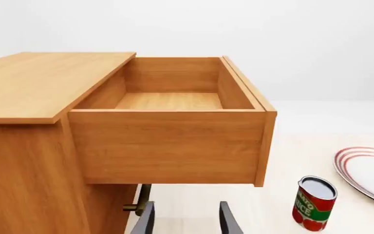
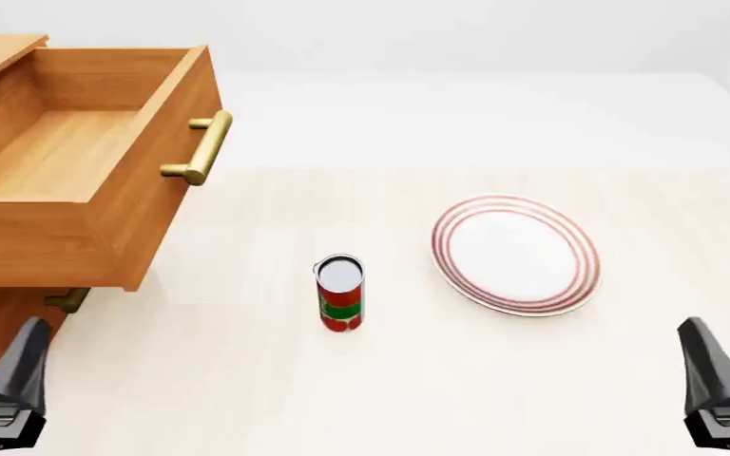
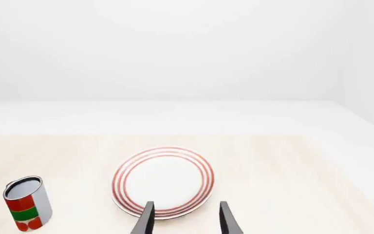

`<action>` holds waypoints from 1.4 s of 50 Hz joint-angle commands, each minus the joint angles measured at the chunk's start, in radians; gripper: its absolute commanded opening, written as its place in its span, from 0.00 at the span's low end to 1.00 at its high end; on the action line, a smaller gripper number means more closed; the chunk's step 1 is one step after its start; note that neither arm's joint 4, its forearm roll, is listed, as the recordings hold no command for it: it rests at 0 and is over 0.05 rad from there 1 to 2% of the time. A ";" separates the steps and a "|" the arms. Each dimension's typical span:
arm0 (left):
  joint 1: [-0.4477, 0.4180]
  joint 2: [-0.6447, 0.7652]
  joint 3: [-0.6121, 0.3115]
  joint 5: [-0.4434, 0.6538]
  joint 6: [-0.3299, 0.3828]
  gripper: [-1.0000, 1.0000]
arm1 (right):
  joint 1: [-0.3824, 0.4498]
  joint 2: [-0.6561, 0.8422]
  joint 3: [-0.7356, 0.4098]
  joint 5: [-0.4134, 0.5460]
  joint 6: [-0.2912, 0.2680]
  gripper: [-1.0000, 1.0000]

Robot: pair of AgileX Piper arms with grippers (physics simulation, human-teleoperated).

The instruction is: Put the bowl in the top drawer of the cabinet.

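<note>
Drawer (image 2: 80,161), far left: pulled out, bare inside. Bowl: not visible. Left gripper (image 1: 185,219), right gripper (image 3: 185,219): fingers spread, holding nothing. Risk: grabbing plate (image 2: 515,254) by mistake.

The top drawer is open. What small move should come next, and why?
Probably search, not grasp: the orange-brown wooden top drawer looks empty, left end effector and right end effector are open, and only a red-ringed white plate and red-green tin can show, no bowl.

Top drawer (image 2: 73,161) open, empty.
</note>
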 commanded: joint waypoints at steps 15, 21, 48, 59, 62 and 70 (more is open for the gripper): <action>-0.058 -0.001 -0.020 -0.017 0.011 1.00 | 0.001 0.001 -0.005 0.005 0.000 1.00; -0.079 -0.001 -0.035 0.021 0.017 1.00 | 0.001 0.001 -0.005 0.005 0.000 1.00; -0.170 0.075 -0.287 0.330 -0.163 1.00 | 0.001 0.006 -0.004 -0.001 0.000 1.00; -0.257 0.109 -0.364 0.397 -0.154 1.00 | 0.002 0.007 -0.015 0.009 0.000 1.00; -0.268 0.121 -0.373 0.400 -0.158 1.00 | 0.002 0.007 -0.015 0.009 0.000 1.00; -0.341 0.161 -0.408 0.414 -0.176 1.00 | 0.001 0.007 -0.015 0.009 0.000 1.00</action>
